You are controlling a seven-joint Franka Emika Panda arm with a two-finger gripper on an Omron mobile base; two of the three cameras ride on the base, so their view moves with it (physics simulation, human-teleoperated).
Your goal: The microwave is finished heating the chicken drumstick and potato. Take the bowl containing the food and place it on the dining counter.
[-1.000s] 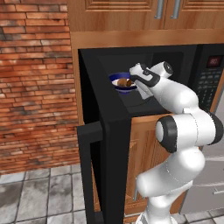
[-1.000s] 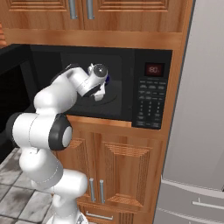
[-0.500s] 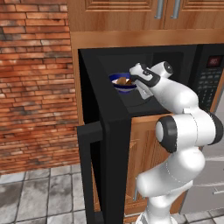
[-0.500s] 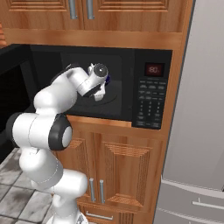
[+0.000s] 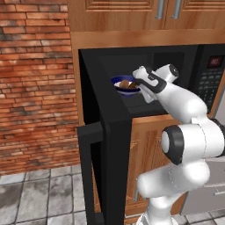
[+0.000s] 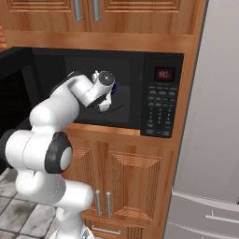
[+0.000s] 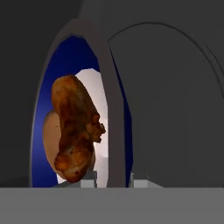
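Observation:
The microwave [image 5: 206, 79] stands open, its keypad [image 6: 161, 100] to the right of the cavity. Inside sits the bowl [image 5: 119, 81], dark blue at the rim. In the hand view the bowl [image 7: 65, 57] is seen on its side. The orange-brown chicken drumstick [image 7: 76, 127] lies over the paler potato [image 7: 49, 131]. My gripper [image 7: 113, 181] reaches into the cavity, its two fingertips on either side of the bowl's near rim, shut on it. From the left base view the gripper [image 5: 138, 81] meets the bowl's right edge. The dining counter is out of view.
The black microwave door [image 5: 110, 154] hangs open towards me on the left, with its bar handle [image 5: 85, 167]. A brick wall [image 5: 35, 88] lies beyond it. Wooden cabinets sit above and below, and a grey fridge [image 6: 210, 140] stands on the right.

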